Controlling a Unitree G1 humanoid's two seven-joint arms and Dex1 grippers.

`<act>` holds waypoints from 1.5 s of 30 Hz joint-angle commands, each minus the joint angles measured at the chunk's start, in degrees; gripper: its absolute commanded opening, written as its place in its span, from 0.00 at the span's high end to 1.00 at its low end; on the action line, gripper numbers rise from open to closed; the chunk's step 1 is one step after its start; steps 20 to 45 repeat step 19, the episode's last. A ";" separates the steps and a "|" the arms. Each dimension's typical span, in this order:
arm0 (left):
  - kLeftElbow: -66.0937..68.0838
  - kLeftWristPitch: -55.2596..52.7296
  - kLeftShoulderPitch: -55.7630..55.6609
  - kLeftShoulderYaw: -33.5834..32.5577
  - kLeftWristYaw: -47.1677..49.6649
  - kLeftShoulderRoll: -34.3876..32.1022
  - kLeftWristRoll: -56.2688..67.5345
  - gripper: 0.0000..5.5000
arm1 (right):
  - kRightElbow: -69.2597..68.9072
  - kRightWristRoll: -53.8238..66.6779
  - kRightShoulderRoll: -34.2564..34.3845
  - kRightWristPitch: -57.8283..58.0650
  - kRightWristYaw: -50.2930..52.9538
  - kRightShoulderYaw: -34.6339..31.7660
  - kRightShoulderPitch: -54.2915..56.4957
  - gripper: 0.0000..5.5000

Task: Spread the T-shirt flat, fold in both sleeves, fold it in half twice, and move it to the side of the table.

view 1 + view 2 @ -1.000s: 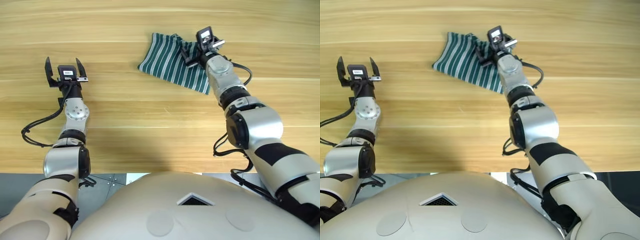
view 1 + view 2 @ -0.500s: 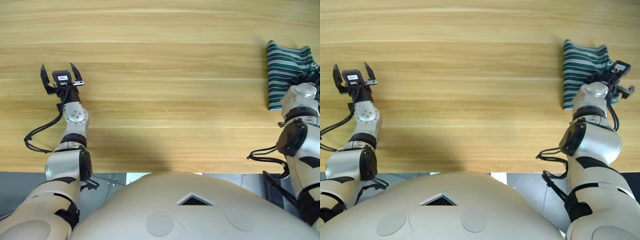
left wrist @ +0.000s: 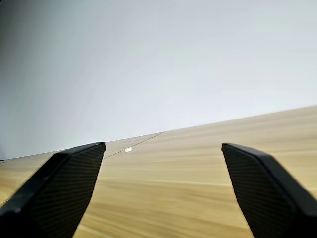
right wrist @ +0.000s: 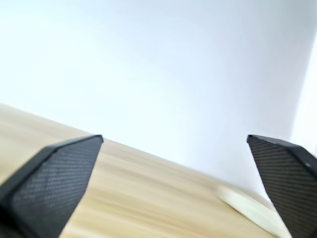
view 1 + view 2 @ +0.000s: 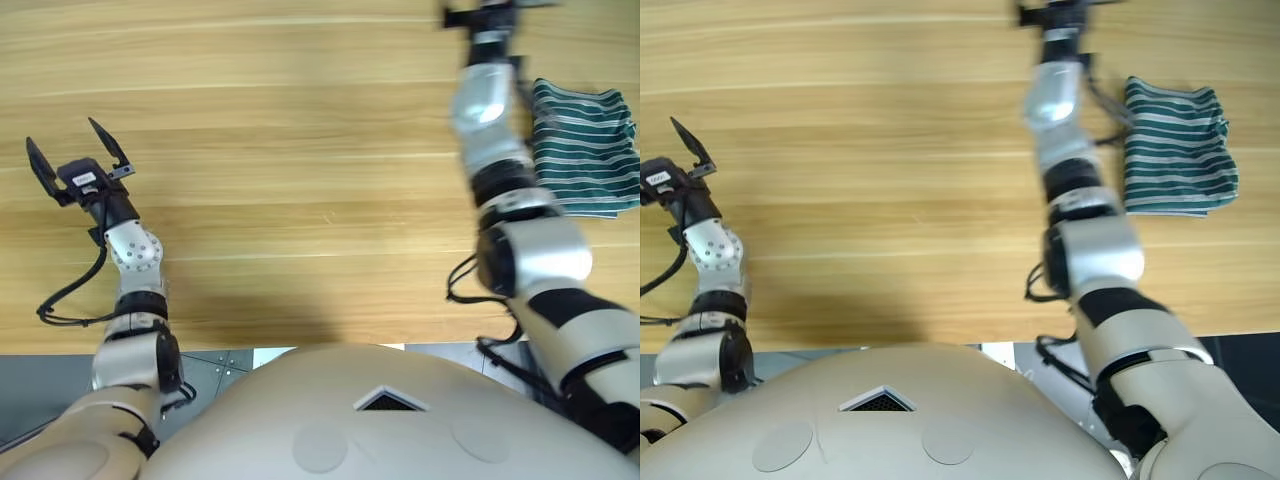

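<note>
T-shirt (image 5: 585, 150): green with white stripes; folded into a compact, roughly square bundle (the number of layers cannot be determined); lies flat at the robot's right side of the table, close to the right border of the head views; nothing grips it.

Table (image 5: 300, 150): light wood-grain top; the grain runs from left to right across the head views.

Right gripper (image 4: 174, 141): jaws spread wide; nothing between them; its fingers (image 4: 49, 183) are dark with a woven texture; in the head views it sits at the far border of the picture, over the table, beyond the T-shirt and to its left, apart from the cloth; the right forearm runs just beside the shirt's left edge.

Left gripper (image 5: 68, 150): jaws spread wide; holds nothing; positioned over the left part of the table, well apart from the T-shirt; its fingers (image 3: 59, 193) point out across the bare tabletop; a dark cable (image 5: 60, 300) loops from the left forearm.

Wall (image 3: 148, 59): pale and plain; stands behind the far end of the table in both wrist views.
</note>
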State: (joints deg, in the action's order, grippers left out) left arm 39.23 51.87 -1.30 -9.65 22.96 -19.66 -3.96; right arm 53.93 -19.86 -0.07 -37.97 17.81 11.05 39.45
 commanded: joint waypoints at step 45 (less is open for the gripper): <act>3.80 -13.14 -7.11 17.97 -5.57 17.56 -11.72 0.32 | -14.89 2.99 -5.49 8.65 0.10 -5.56 -27.67 0.02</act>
